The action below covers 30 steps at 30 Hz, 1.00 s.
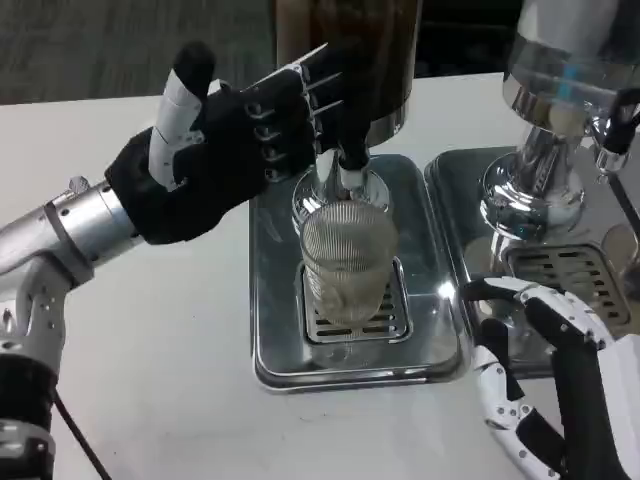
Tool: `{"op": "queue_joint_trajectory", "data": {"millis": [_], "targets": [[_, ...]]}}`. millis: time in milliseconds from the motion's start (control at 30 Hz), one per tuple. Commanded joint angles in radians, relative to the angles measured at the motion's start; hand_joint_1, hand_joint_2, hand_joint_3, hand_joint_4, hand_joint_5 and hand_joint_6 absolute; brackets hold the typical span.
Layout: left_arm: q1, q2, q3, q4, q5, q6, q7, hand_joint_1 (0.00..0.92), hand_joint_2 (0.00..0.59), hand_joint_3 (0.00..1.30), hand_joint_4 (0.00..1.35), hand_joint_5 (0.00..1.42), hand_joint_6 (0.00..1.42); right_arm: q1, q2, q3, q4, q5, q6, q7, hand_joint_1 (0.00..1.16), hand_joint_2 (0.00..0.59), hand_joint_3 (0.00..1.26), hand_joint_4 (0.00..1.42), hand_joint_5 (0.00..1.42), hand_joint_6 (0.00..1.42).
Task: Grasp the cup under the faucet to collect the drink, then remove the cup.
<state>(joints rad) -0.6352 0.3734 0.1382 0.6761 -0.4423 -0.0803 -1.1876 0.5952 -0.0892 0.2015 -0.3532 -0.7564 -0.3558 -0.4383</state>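
A ribbed clear glass cup (347, 262) stands upright on the grate of a steel drip tray (272, 340), straight below the faucet (347, 172) of a dark drink dispenser (350, 50). My left hand (220, 150) is raised at the tray's left, thumb up, its fingers stretched out to the faucet's top and touching it. Whether any drink is flowing cannot be made out. My right hand (555, 385) is held up at the tray's front right corner, fingers apart and curved, holding nothing, a short way right of the cup.
A second dispenser (560, 100) with a shiny steel base stands on its own drip tray (455, 190) at the right, just behind my right hand. White tabletop (150, 350) stretches to the left and front of the trays.
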Motion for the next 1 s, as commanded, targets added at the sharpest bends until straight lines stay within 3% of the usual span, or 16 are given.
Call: {"op": "queue_joint_trajectory", "data": {"millis": [33, 467, 1000], "targets": [[-0.006, -0.01, -0.006, 0.021, 0.033, -0.03, 0.003, 0.0, 0.014, 0.0, 0.0, 0.02, 0.0, 0.006, 0.002, -0.002, 0.003, 0.008, 0.008, -0.005, 0.42, 0.573, 0.49, 0.38, 0.33, 0.22], [-0.021, -0.015, -0.051, 0.036, 0.129, -0.178, 0.037, 0.0, 0.012, 0.0, 0.0, 0.01, 0.0, 0.007, 0.009, 0.004, 0.011, 0.017, 0.009, -0.006, 0.42, 0.573, 0.5, 0.39, 0.34, 0.22], [-0.015, 0.01, -0.114, 0.046, 0.23, -0.351, 0.079, 0.0, 0.012, 0.0, 0.0, 0.01, 0.0, 0.011, 0.012, 0.005, 0.012, 0.023, 0.009, -0.005, 0.41, 0.573, 0.52, 0.4, 0.37, 0.22]]}}
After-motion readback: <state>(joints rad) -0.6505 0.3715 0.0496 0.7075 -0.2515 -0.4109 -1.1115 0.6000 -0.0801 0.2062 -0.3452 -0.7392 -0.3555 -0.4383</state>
